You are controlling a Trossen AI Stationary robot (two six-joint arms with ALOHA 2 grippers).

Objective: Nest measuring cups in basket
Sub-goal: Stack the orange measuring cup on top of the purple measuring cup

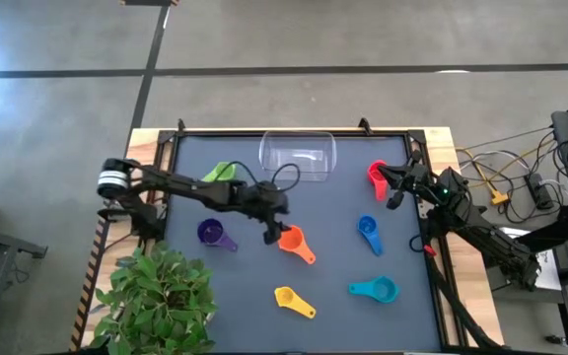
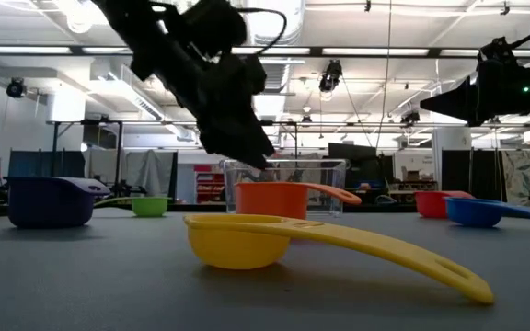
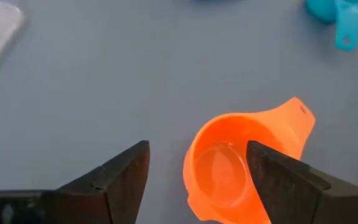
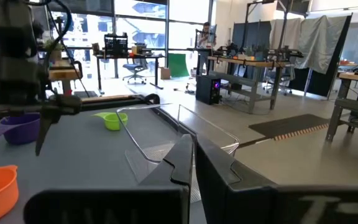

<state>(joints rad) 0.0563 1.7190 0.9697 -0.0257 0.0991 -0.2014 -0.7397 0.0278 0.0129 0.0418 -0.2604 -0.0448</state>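
- The high view alone lays out the whole table point(image 1: 264, 325): the clear basket point(image 1: 298, 157) sits at twelve o'clock on the mat, empty, with the green cup point(image 1: 221, 172) toward ten o'clock and the red cup point(image 1: 377, 176) toward two.
- The purple cup point(image 1: 212, 234) lies at nine o'clock, the blue cup point(image 1: 368, 232) at three, the teal cup point(image 1: 376, 289) near four, and the yellow cup point(image 1: 291, 299) at six.
- The low view hides that spread but shows the yellow cup nearest, the orange cup point(image 2: 282, 199) behind it, and the basket beyond.
- The left wrist view shows the left gripper point(image 3: 197, 177) spread wide just above the orange cup near the mat's centre; one finger point(image 3: 284, 186) overlaps the cup's rim, and nothing is pinched.
- The right gripper point(image 4: 188, 158), pressed together and empty, hangs beside the red cup at two o'clock.
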